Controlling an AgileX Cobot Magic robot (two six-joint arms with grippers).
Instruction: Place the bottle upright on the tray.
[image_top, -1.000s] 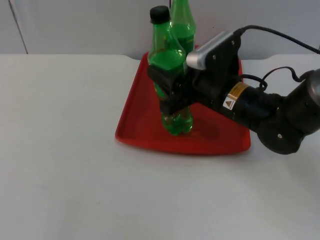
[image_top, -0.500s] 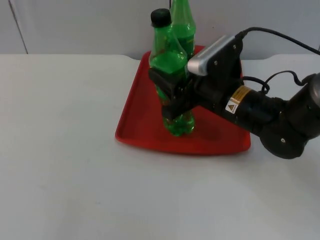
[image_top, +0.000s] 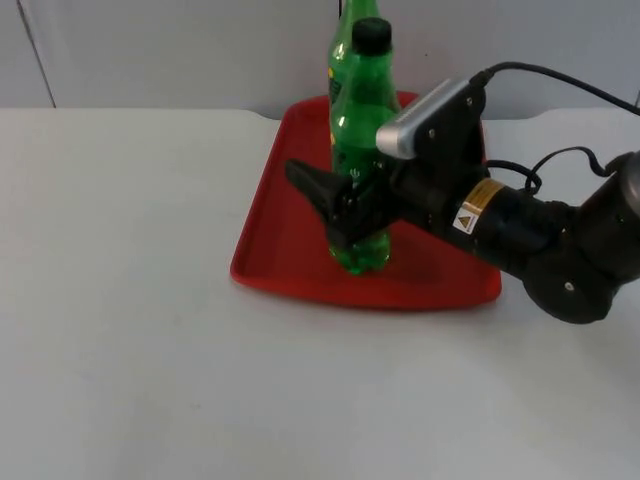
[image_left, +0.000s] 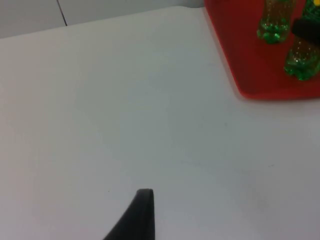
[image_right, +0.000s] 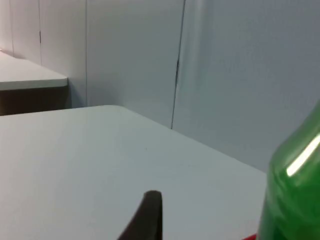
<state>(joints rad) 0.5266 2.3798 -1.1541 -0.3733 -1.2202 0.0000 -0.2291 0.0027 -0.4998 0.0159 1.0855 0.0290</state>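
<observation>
bottle (image_top: 360, 150) upright on tray (image_top: 290, 240) | second bottle (image_top: 352, 15) behind it | right end effector (image_top: 335, 205) beside bottle

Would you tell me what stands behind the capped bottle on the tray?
A second green bottle stands behind the capped bottle on the red tray; its body is mostly hidden in the top view.

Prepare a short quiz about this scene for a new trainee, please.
1. True or false: the capped bottle lies flat on the red tray.
2. How many green bottles stand on the tray?
3. The right claw is: A) shut on the bottle B) open beside it C) resting on the white table.

Key: 1. False, it stands upright. 2. Two; the second bottle is behind. 3. B.
</observation>
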